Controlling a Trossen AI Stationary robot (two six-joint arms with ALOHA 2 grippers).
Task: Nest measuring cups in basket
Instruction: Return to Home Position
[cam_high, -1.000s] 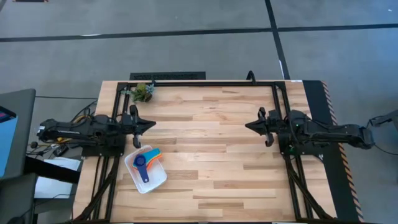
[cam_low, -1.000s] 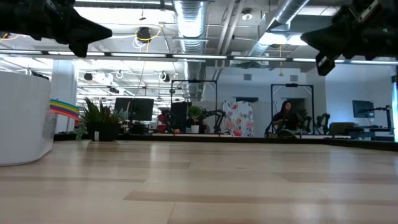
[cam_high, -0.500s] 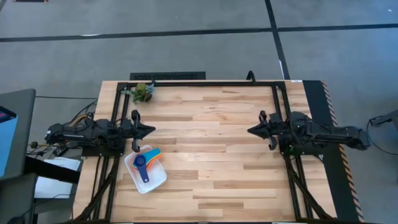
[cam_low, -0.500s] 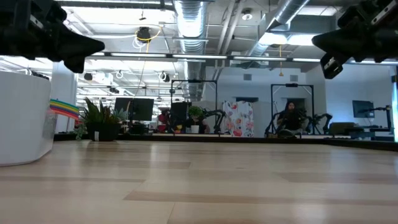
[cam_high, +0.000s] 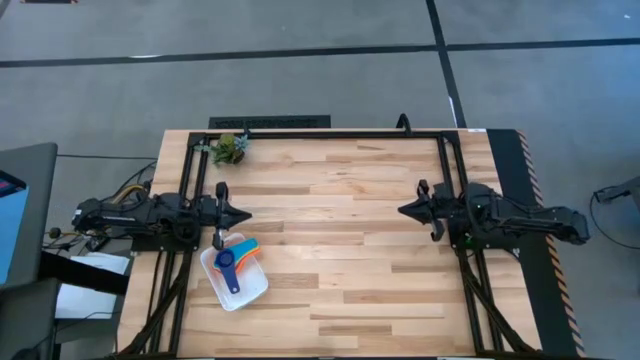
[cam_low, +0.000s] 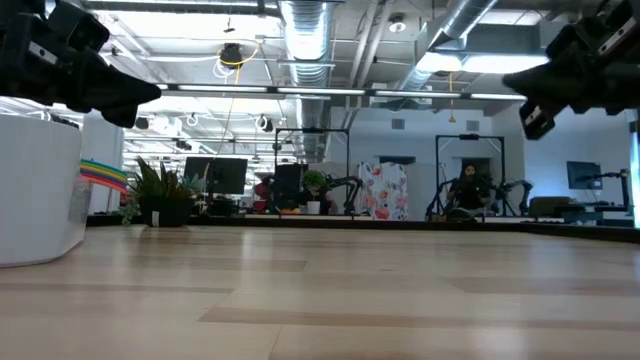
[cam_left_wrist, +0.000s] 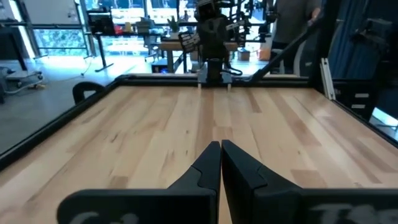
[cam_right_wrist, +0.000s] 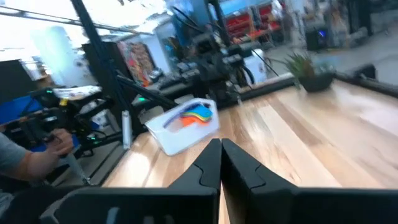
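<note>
From where I stand, the white basket (cam_high: 256, 285) sits on the left part of the wooden table (cam_high: 340, 260), turned at an angle close to the left arm's base. The measuring cups (cam_high: 234, 259) lie nested inside it. The dark blue cup (cam_high: 225, 261) is on top with its handle pointing down the basket, and orange and light blue edges fan out beside it.

The left end effector (cam_high: 246, 213) is held above the table just beyond the basket's far end, pointing toward the middle of the table. Its fingers are clenched together on nothing, and the left wrist view shows them (cam_left_wrist: 220, 146) meeting along a thin seam. Raised marks on the dark body below them are too blurred to read.

The right end effector (cam_high: 401, 210) is held over the right side of the table, well apart from the basket and facing the left arm. It too is clenched and carries nothing; in its own wrist view the fingers (cam_right_wrist: 220, 144) touch. Beyond them that view shows the basket (cam_right_wrist: 177, 138) with the bright cups (cam_right_wrist: 196, 113) above its rim.

In the low view both arms hang high above the table surface. The basket's white wall (cam_low: 35, 190) shows at the left edge with coloured handles (cam_low: 105, 172) poking out.

A small green plant clump (cam_high: 231, 148) sits at the table's far left corner. A person (cam_low: 465, 186) sits in the room beyond.
</note>
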